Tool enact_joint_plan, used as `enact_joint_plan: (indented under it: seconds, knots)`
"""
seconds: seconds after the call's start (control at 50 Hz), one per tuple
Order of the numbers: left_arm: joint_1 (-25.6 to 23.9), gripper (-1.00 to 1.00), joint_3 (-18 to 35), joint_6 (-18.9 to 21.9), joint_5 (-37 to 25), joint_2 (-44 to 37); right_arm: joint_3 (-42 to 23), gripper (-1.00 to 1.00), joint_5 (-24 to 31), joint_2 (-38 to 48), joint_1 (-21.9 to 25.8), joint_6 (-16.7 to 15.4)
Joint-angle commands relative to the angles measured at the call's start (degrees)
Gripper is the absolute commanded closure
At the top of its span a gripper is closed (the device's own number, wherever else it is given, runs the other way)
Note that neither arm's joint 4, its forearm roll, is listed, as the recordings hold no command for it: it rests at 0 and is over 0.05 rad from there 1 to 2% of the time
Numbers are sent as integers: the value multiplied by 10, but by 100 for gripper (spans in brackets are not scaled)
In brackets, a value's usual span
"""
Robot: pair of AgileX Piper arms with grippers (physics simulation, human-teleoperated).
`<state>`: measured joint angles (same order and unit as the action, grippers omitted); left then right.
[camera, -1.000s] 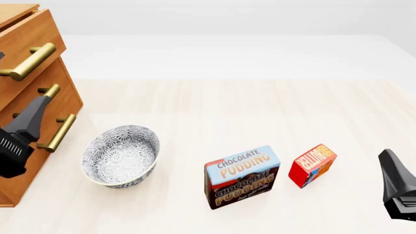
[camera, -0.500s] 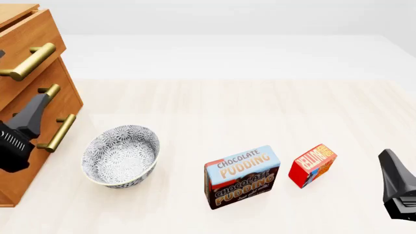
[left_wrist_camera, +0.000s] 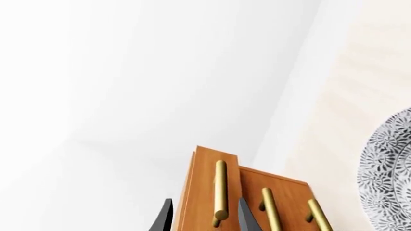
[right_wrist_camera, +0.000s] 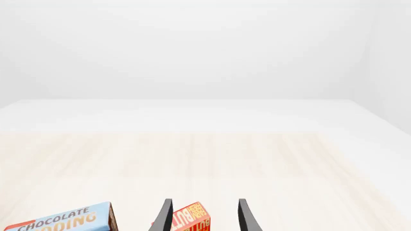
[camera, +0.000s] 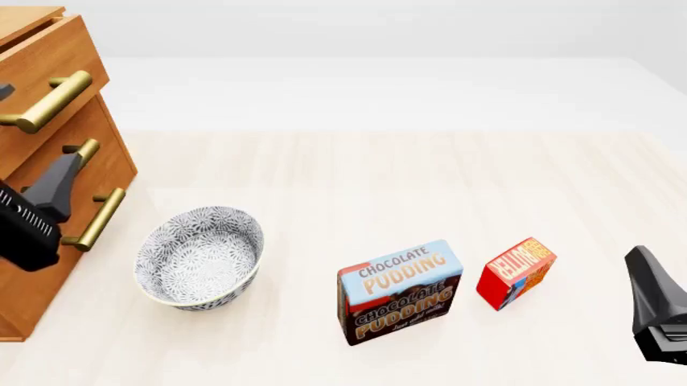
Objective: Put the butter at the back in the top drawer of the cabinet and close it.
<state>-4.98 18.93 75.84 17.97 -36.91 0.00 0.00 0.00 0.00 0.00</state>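
Note:
The butter [camera: 516, 272], a small red box, lies on the table at the right, beside the pudding box. In the right wrist view the butter [right_wrist_camera: 191, 219] sits just ahead of my open right gripper [right_wrist_camera: 203, 212]. That right gripper [camera: 647, 277] hovers a little to the butter's right, holding nothing. The cabinet [camera: 76, 153] stands at the far left. Its top drawer [camera: 54, 56] stands slightly out from the lower ones. My left gripper [camera: 64, 170] hangs open in front of the drawers. In the left wrist view my left gripper [left_wrist_camera: 204, 202] straddles the near end of the top brass handle [left_wrist_camera: 220, 187].
A patterned grey bowl [camera: 199, 256] stands beside the cabinet's lower drawers. The Chocolate Pudding box [camera: 400, 291] stands upright between the bowl and the butter. Two lower drawer handles [camera: 95, 217] stick out near my left arm.
My left gripper has drifted left and slightly up, closer to the cabinet front. The right gripper, the butter and the other objects have not moved.

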Motion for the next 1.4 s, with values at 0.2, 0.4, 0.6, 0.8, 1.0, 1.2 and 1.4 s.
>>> enact_joint_plan:
  seconds: [0.2,0.4,0.6,0.8,1.0,1.2,1.4]
  knots:
    - [16,-100,1,-1,22,-26,0,-100,0,0,0,0]
    - [19,-100,4,-2,29,-32,0,-100,0,0,0,0]
    - [30,-100,1,0,38,-44,0,-100,0,0,0,0]
    - [46,-100,0,1,51,-62,0,-100,0,0,0,0]
    - [51,-100,0,0,60,-73,0,-100,0,0,0,0]
    - [56,-100,2,1,73,-89,0,-100,0,0,0,0]
    - [59,-100,6,-1,81,-105,0,-100,0,0,0,0]
